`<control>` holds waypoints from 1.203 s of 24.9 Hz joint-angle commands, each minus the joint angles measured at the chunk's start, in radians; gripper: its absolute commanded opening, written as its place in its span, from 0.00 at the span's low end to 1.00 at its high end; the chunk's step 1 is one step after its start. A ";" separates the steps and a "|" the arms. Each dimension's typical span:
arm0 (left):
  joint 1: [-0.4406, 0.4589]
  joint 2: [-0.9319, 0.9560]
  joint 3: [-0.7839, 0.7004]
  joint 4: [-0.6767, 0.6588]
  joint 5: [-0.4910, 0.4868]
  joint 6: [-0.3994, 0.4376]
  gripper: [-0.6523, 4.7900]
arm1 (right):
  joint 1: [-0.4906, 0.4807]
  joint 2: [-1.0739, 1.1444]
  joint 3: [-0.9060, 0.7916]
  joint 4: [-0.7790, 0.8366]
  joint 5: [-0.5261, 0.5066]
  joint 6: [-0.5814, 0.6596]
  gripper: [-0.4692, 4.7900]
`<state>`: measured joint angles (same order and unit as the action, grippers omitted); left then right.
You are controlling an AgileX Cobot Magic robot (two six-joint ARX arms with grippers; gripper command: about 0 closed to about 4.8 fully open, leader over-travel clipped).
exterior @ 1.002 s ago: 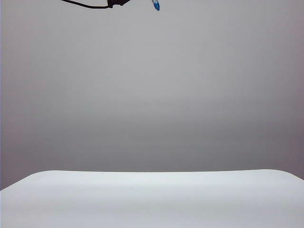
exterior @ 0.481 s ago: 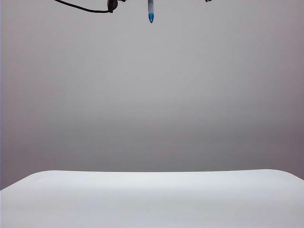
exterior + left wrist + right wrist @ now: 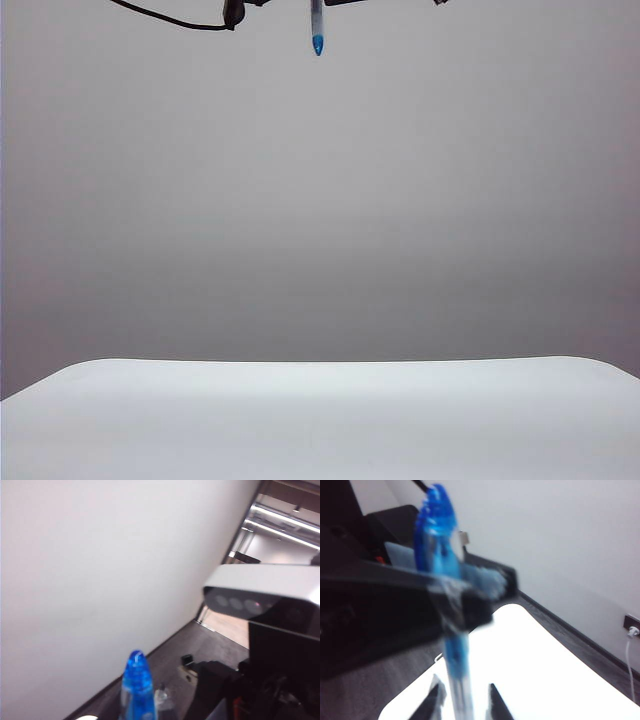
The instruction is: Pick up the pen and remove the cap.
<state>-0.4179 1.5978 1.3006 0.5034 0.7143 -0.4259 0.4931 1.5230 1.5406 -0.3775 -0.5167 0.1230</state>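
Pen [image 3: 317, 30] dropped lower at frame top since earlier, now vertical. Left end effector [image 3: 465, 605] clamped on pen; right end effector [image 3: 462, 700] fingers apart, flanking barrel w/o grip.

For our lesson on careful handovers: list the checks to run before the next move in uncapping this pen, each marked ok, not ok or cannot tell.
1. The pen lifted above the table: ok.
2. The left gripper clamped across the pen: ok, though blurred.
3. The right gripper gripping the barrel: not ok; its fingers stand apart on either side.
4. The cap off: cannot tell.
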 commanded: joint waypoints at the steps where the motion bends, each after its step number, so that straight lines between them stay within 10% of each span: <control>1: 0.002 -0.003 0.004 0.018 -0.004 0.003 0.11 | 0.000 -0.005 0.003 0.019 0.002 -0.023 0.33; 6: 0.002 -0.003 0.004 0.068 -0.005 -0.040 0.11 | 0.001 0.001 0.003 0.023 -0.002 -0.023 0.53; 16: 0.002 -0.003 0.004 0.138 0.005 -0.108 0.11 | 0.001 0.002 0.001 0.035 -0.022 -0.026 0.53; 30: -0.013 -0.003 0.004 0.151 0.010 -0.145 0.11 | 0.001 0.032 0.001 0.053 -0.075 -0.024 0.11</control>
<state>-0.4305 1.5997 1.3006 0.6308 0.7063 -0.5644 0.4946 1.5467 1.5406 -0.3389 -0.5869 0.0986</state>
